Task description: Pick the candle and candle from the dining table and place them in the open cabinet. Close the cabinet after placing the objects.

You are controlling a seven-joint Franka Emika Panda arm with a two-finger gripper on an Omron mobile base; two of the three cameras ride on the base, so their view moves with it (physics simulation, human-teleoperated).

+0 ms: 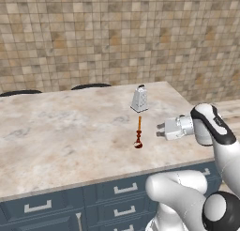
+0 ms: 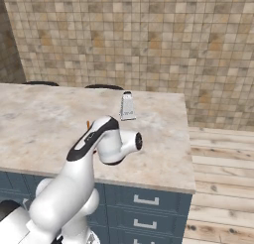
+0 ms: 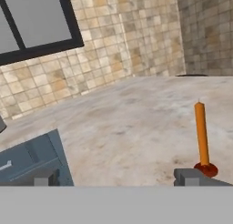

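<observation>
A slender orange candle (image 1: 138, 131) with a dark red flared foot stands upright on the dining table (image 1: 56, 131), a little in front of the grey metal grater (image 1: 139, 98). My gripper (image 1: 159, 130) hovers just right of the candle, level with it and pointing at it, jaws open and empty. In the hand view the candle (image 3: 201, 136) rises right behind the right fingertip (image 3: 193, 176), while the gripper (image 3: 118, 178) stands wide apart over the bare table top (image 3: 127, 118). From the right base view my arm hides the candle except its tip (image 2: 88, 124). The open cabinet's door shows at the lower left of the hand view.
The grater (image 2: 127, 106) stands near the table's far right corner. Two dark chair backs (image 1: 91, 86) line the far edge. Dark blue drawers (image 1: 124, 190) sit under the front edge. A wooden floor (image 2: 223, 158) lies to the right. Tiled wall and a dark-framed window (image 3: 32, 22) stand beyond.
</observation>
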